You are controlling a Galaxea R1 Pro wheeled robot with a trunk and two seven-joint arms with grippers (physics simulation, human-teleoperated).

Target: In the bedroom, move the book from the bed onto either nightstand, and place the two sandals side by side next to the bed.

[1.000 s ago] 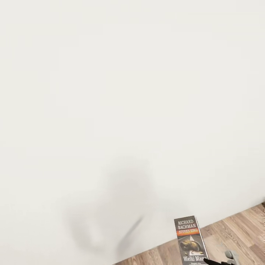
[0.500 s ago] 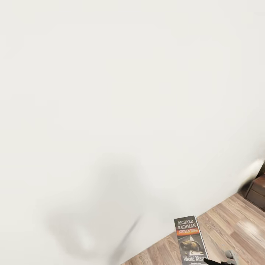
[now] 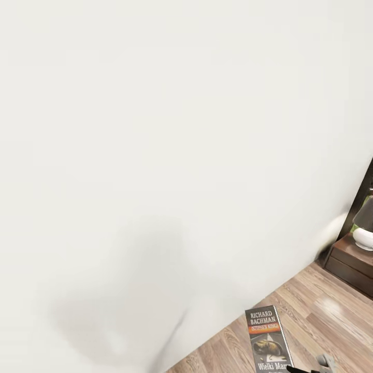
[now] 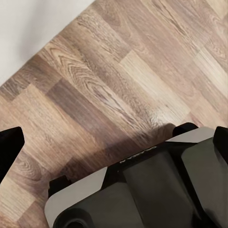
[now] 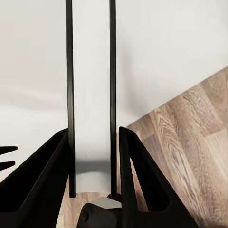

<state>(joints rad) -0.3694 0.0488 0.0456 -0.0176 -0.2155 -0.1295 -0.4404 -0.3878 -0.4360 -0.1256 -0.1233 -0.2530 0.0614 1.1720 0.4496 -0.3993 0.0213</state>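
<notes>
- While a white wall [image 3: 155, 129] spans the left, the left jaws' state cannot be told.
- Low and centre-right, the book [image 3: 268, 339] stands upright over the wood floor [image 3: 331, 316], pinched at its bottom edge by the right gripper [image 5: 92, 190].
- It looks light, thin and stiff.
- Far right sits the nightstand [image 3: 352, 264].

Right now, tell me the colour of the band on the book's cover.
Orange, on the book; clearest in the head view.

1 book [image 3: 267, 339], 1 nightstand [image 3: 353, 263] w/ 1 white lamp base [image 3: 362, 237], 1 wall [image 3: 155, 155], 1 wood floor [image 3: 321, 316].
</notes>
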